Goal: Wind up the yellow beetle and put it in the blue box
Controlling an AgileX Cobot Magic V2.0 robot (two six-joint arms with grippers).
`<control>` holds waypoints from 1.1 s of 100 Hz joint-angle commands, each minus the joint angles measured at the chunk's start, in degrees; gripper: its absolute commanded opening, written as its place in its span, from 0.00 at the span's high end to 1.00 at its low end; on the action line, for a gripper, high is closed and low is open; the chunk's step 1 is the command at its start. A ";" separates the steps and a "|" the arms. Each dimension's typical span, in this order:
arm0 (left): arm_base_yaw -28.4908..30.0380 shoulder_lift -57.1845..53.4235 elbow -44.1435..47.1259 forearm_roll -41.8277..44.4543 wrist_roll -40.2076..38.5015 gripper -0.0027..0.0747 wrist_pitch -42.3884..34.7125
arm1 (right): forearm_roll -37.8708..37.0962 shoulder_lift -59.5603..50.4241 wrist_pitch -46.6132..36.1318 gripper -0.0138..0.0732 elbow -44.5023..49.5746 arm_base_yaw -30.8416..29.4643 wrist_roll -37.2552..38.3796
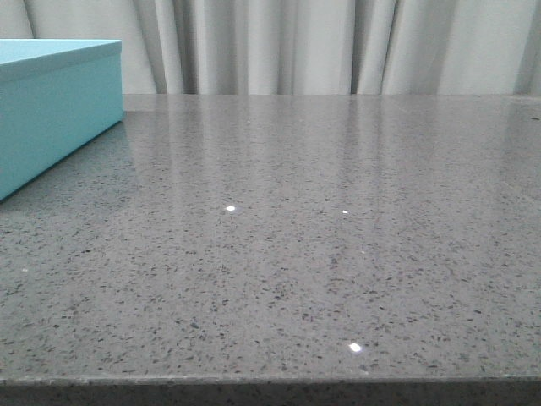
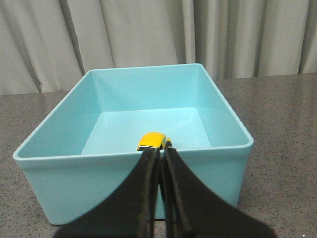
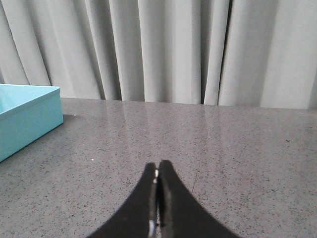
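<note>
Yellow beetle (image 2: 152,141): lay inside the blue box (image 2: 208,163), near its front wall.
Left gripper (image 2: 161,154): pressed together, empty.
Right gripper (image 3: 158,171): closed, empty.
Advice: retreat clear of the rim.

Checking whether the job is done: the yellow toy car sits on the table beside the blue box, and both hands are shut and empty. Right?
Not quite. The yellow toy car lies inside the blue box, as the left wrist view shows. Both the left hand and the right hand are shut and empty.
</note>
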 commanded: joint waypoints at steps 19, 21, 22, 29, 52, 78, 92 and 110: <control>0.08 0.76 -1.31 -1.00 0.20 0.99 -4.73 | -0.99 0.67 -4.13 0.92 -1.22 -0.10 -0.63; 0.08 0.76 -1.31 -1.00 0.20 0.99 -4.73 | -0.99 0.67 -4.13 0.92 -1.22 -0.10 -0.63; 0.08 0.76 -1.31 -1.00 0.20 0.99 -4.73 | -0.99 0.67 -4.13 0.92 -1.22 -0.10 -0.63; 0.08 0.76 -1.31 -1.00 0.20 0.99 -4.73 | -0.99 0.67 -4.13 0.92 -1.22 -0.10 -0.63; 0.08 0.76 -1.31 -1.00 0.20 0.99 -4.73 | -0.99 0.67 -4.13 0.92 -1.22 -0.10 -0.63; 0.08 0.76 -1.01 0.90 0.20 0.99 -4.96 | -0.99 0.67 -4.13 0.92 -1.22 -0.10 -0.63; -0.37 0.76 1.92 6.45 -2.33 0.99 -9.71 | -0.99 0.67 -4.06 0.92 -1.22 -0.10 -0.63; -3.00 0.76 9.08 11.61 -8.18 0.99 -25.30 | -0.99 0.67 -4.06 0.92 -1.22 -0.10 -0.63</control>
